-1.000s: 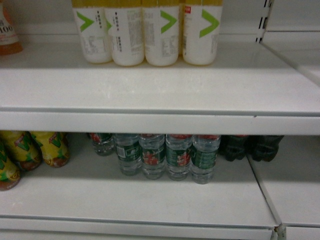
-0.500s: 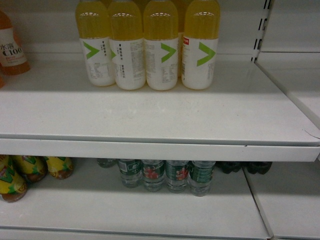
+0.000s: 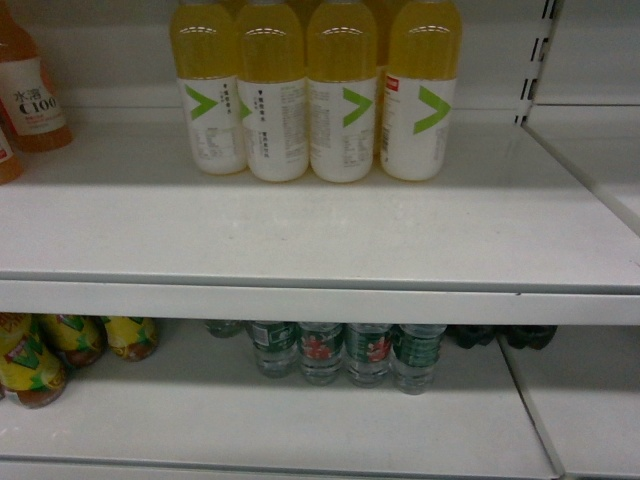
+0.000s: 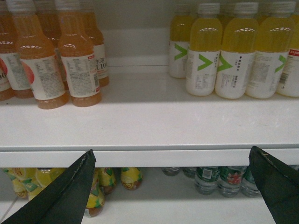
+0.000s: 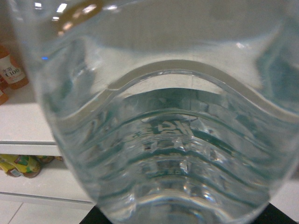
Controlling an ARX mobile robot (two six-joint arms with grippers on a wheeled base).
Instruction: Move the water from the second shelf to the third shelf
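showing more upper shelf (image 3: 300,230) than before | water (image 5: 163,140) fills right wrist view

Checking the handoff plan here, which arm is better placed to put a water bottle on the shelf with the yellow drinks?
The right. Its wrist view is filled by a clear ribbed water bottle pressed close to the camera, seemingly already held. The left gripper is open and empty, facing the shelf edge.

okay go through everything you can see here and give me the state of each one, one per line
Clear ribbed plastic water bottle: fills the right wrist view, apparently held.
Green-labelled water bottles: upright, lower shelf.
Yellow drink bottles with white labels: upright, upper shelf.
Left gripper: open, empty.
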